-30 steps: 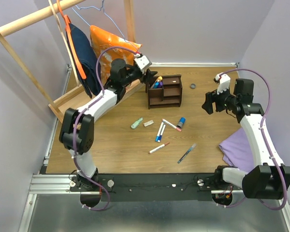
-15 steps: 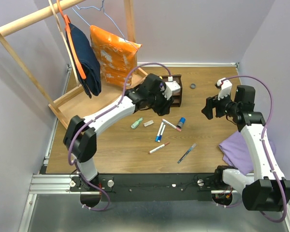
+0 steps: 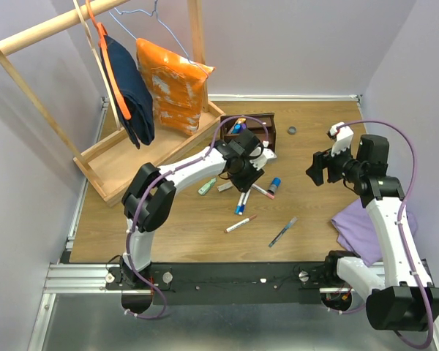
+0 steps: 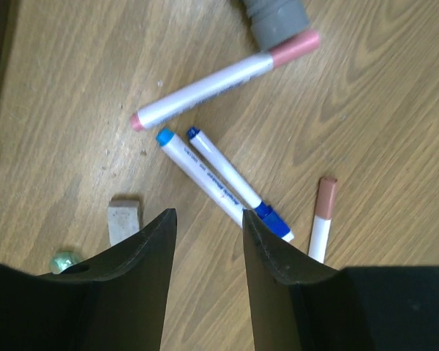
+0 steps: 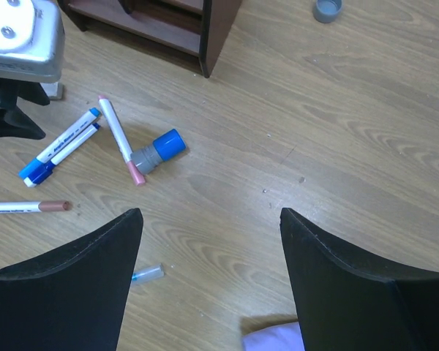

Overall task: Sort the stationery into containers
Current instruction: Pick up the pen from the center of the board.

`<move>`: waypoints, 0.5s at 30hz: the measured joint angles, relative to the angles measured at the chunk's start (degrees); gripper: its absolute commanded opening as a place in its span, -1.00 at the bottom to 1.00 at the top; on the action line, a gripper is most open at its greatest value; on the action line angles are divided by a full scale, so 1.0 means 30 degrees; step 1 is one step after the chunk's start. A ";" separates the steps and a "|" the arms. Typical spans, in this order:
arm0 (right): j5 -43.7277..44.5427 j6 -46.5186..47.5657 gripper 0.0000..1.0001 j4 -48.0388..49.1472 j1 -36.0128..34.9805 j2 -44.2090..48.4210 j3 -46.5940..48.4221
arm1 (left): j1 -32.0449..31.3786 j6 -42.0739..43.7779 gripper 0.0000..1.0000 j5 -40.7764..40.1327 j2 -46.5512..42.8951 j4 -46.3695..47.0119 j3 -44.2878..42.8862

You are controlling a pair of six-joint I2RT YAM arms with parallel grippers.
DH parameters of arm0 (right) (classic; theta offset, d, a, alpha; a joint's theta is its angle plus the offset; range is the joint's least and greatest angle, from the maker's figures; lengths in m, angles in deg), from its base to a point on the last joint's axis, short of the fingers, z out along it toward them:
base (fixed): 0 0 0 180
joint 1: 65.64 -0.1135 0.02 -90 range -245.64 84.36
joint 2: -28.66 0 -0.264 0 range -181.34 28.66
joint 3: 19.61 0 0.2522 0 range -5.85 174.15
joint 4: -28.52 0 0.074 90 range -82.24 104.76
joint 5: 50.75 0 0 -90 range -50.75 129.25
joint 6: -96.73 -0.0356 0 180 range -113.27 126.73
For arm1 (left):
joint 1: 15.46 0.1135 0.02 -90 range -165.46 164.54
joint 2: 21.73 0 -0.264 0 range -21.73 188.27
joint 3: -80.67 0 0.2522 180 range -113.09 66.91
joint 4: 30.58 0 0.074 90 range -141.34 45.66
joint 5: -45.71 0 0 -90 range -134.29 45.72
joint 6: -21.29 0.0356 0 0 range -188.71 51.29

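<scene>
Sorting is begun but, by my judgement, well short of half done. The organizer (image 3: 268, 126) stands at the far middle of the table and holds a few pens (image 3: 238, 126) upright in its left top compartment; the exact number cannot be told. Eight pieces lie loose on the table in front of it: green eraser (image 3: 207, 187), beige piece (image 3: 224, 186), two blue pens (image 4: 219, 183) side by side, pink marker (image 4: 219, 88), grey marker (image 3: 274, 186) with a blue cap, brown-tipped pen (image 3: 240, 224) and a thin pen (image 3: 282, 232) nearest the bases. The left gripper (image 4: 206, 213) hangs directly above the two blue pens, fingers moderately apart and holding nothing. The right gripper (image 5: 210, 213) is well to the right of the pile, fingers spread wide, empty. A small grey cap (image 3: 293, 131) lies to the right of the organizer.
</scene>
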 measured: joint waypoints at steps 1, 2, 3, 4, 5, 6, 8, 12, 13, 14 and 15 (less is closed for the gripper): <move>0.0000 -0.0015 0.67 -0.0015 0.0000 0.0051 0.0000 | 0.0000 0.0109 -0.03 0.0000 0.0073 -0.0204 0.0000; -0.0007 -0.0015 0.67 -0.0015 0.0000 0.0138 -0.0022 | 0.0000 0.0226 -0.03 0.0007 0.0080 -0.0444 0.0007; -0.0007 -0.0015 0.68 -0.0022 0.0000 0.0255 -0.0073 | 0.0015 0.0393 -0.03 0.0022 0.0080 -0.0656 0.0044; -0.0007 -0.0015 0.68 -0.0036 0.0000 0.0342 -0.0124 | 0.0022 0.0481 -0.03 0.0029 0.0073 -0.0765 0.0066; -0.0007 -0.0015 0.68 -0.0058 0.0000 0.0408 -0.0160 | 0.0015 0.0685 -0.03 0.0204 0.0044 -0.0838 0.0182; -0.0036 0.0000 0.68 -0.0124 0.0000 0.0495 -0.0226 | 0.0000 0.0780 -0.03 0.0401 0.0007 -0.0925 0.0321; -0.0255 0.0066 0.68 -0.0277 0.0000 0.0532 -0.0270 | -0.0044 0.1195 -0.02 0.1107 -0.0204 -0.1319 0.0809; -0.0590 0.0189 0.68 -0.0372 0.0000 0.0510 -0.0488 | -0.0379 0.1676 -0.01 0.2033 -0.0750 -0.1836 0.1763; -0.0648 0.0197 0.68 -0.0401 0.0000 0.0430 -0.0532 | -0.0641 0.1741 -0.01 0.2113 -0.0801 -0.1945 0.1829; -0.0670 0.0197 0.68 -0.0401 0.0000 0.0379 -0.0532 | -0.0882 0.1756 0.00 0.2142 -0.0801 -0.1967 0.1836; -0.0692 0.0197 0.68 -0.0393 0.0000 0.0299 -0.0532 | -0.1268 0.1749 0.01 0.2193 -0.0801 -0.1945 0.1843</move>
